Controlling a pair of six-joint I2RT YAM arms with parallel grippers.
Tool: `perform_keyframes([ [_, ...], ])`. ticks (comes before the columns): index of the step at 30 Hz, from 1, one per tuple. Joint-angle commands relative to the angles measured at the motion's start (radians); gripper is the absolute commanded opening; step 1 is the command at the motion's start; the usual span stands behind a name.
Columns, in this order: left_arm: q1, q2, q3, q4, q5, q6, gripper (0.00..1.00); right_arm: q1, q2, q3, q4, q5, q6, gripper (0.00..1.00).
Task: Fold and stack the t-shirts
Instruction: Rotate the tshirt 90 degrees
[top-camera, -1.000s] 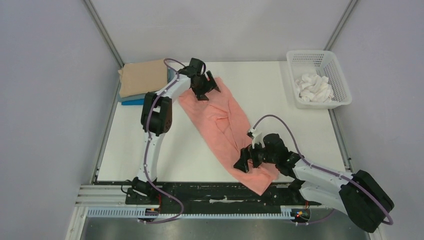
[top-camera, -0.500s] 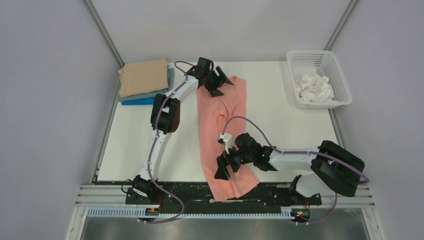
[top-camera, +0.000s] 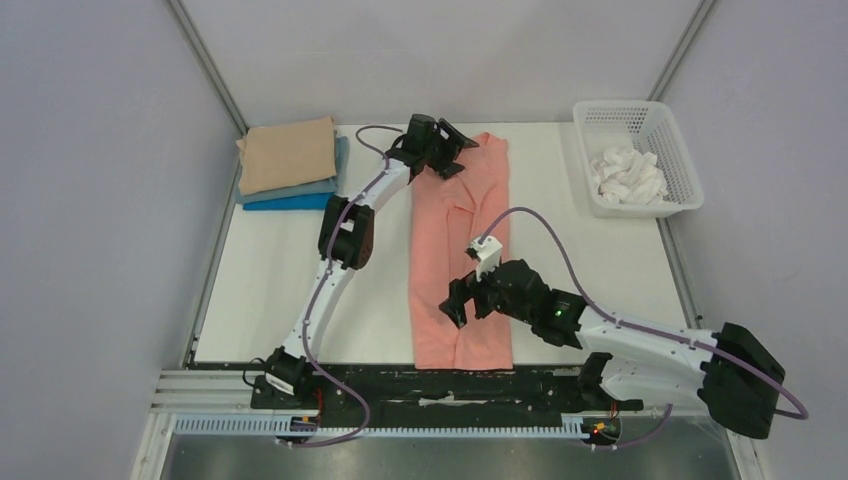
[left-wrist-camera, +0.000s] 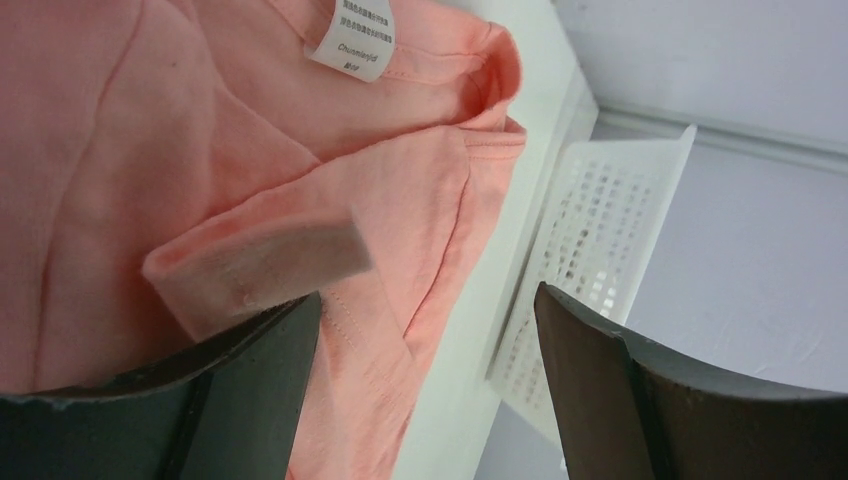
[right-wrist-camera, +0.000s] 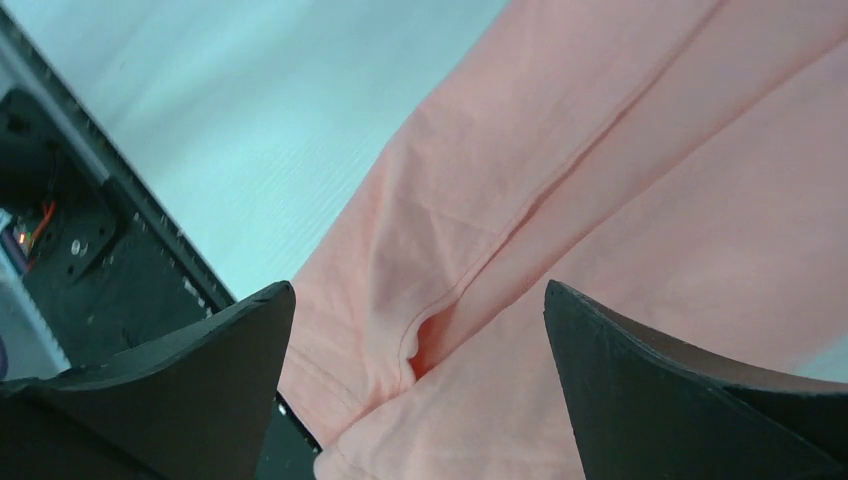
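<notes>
The salmon-pink t-shirt (top-camera: 455, 250) is laid lengthwise, near to far, on the desk (top-camera: 270, 280), its collar end overhung by the wide-open, empty left gripper (top-camera: 458, 160) and its hem end by the equally open, empty right gripper (top-camera: 456, 306).

Basket: white plastic mesh basket (top-camera: 672, 150) at the table's 2 o'clock corner; in the left wrist view its perforated wall (left-wrist-camera: 590, 250) shows at 3 o'clock.
Basket contents: crumpled white bundles (top-camera: 627, 175), piled together inside; what they are cannot be told.
Table: white tabletop (top-camera: 265, 285), bare at 8 o'clock.
Near edge: black mounting plate (top-camera: 400, 386) along 6 o'clock, silver slotted rail (top-camera: 420, 428) just beyond it.
Surround: grey wall panels (top-camera: 90, 200) at 9, 12 and 3 o'clock, with metal corner posts (top-camera: 205, 62).
</notes>
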Motion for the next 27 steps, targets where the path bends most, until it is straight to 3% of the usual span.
perform_keyframes([
  [1, 0.021, 0.135, 0.054, 0.029, -0.180, -0.087, 0.86, -0.006, -0.149, -0.039, -0.077, 0.300, 0.079, 0.98],
  [4, 0.033, 0.150, 0.062, 0.068, -0.193, -0.112, 0.86, -0.006, -0.248, -0.093, -0.084, 0.436, 0.162, 0.98],
  [9, 0.040, 0.134, 0.151, 0.093, -0.136, -0.039, 0.86, -0.009, -0.351, -0.154, -0.069, 0.509, 0.190, 0.98],
  [16, 0.030, -0.175, 0.031, -0.016, 0.015, 0.175, 0.86, -0.011, -0.344, -0.091, -0.271, 0.537, 0.257, 0.98],
  [19, -0.003, -0.399, -0.188, -0.160, 0.034, 0.340, 0.86, -0.011, -0.348, -0.066, -0.373, 0.509, 0.261, 0.98],
  [22, -0.066, -0.657, -0.486, -0.323, -0.132, 0.464, 0.86, -0.011, -0.367, -0.068, -0.459, 0.439, 0.262, 0.98],
  [27, -0.199, -1.117, -1.187, -0.180, -0.263, 0.453, 0.87, -0.011, -0.432, -0.123, -0.526, 0.327, 0.286, 0.98],
])
